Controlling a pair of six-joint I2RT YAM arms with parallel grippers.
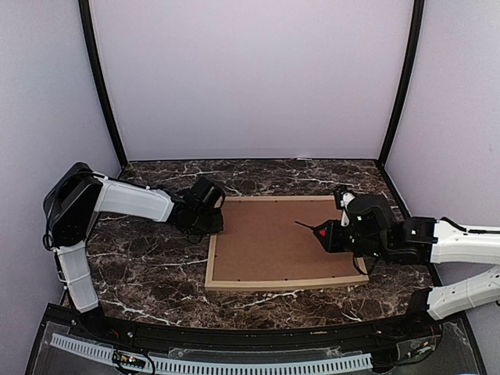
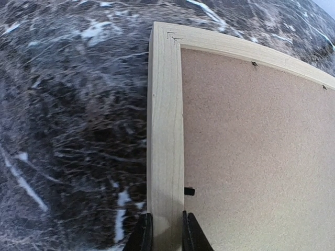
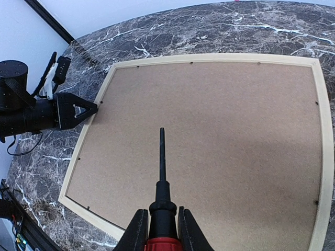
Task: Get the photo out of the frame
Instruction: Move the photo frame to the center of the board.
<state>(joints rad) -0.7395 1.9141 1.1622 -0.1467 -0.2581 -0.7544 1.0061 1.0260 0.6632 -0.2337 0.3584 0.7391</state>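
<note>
The frame (image 1: 286, 283) of light wood lies face down on the marble table, its brown backing board (image 1: 277, 238) up. The photo is hidden beneath the board. My left gripper (image 1: 216, 221) is shut on the frame's left moulding (image 2: 165, 157), one finger on each side of it. My right gripper (image 1: 332, 232) is shut on a screwdriver (image 3: 161, 204) with a red handle and black shaft, held above the board with its tip (image 1: 297, 223) pointing left. Small black retaining tabs (image 2: 189, 191) sit along the frame's inner edge.
The dark marble table (image 1: 156, 266) surrounds the frame. White walls with black corner posts (image 1: 101, 86) enclose the back and sides. A black rail and cable strip (image 1: 234, 363) run along the near edge.
</note>
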